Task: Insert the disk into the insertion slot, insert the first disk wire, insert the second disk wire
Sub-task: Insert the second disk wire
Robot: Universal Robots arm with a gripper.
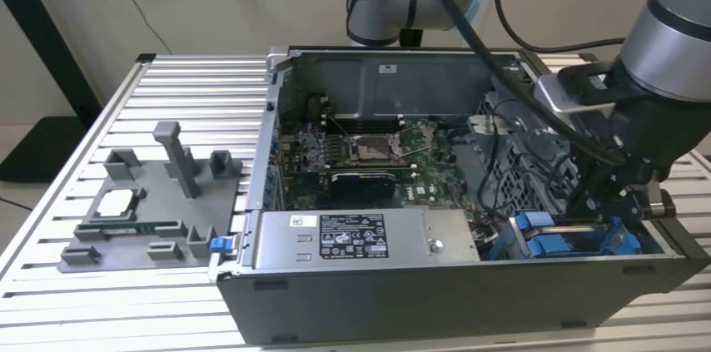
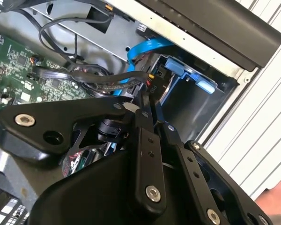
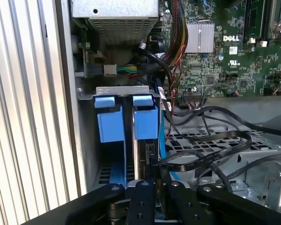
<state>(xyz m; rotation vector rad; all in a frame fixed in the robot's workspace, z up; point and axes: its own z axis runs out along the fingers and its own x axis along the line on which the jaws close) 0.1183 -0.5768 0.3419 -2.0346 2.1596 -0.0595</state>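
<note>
on the exterior view's left, a grey tray [image 1: 156, 240] with posts and small parts sits on the slatted metal surface [image 1: 67, 202], with bare slats open around it. beside it stands the open computer case [image 1: 444, 302], its near wall rising above the surface. inside, the green circuit board [image 1: 355, 156] lies at the back and the grey labelled power box [image 1: 367, 238] runs along the near wall. at the exterior view's right end of the case is the insertion slot [image 1: 561, 240], a cramped corner hemmed by the case wall and a perforated cage.

the disk [image 3: 139, 124] stands in that slot, its blue carrier tabs side by side in the first wrist view; its body is mostly hidden between them. black cables [image 3: 210, 145] loop over the cage just beside it, and a blue flat cable [image 2: 145, 49] curves down to it in the second wrist view.

the end effector [image 2: 150, 96] reaches down into this corner, its fingers [image 2: 145, 154] drawn together, pinching a small black plug [image 2: 152, 88] at the disk's edge. the tips are partly hidden by wires.
</note>
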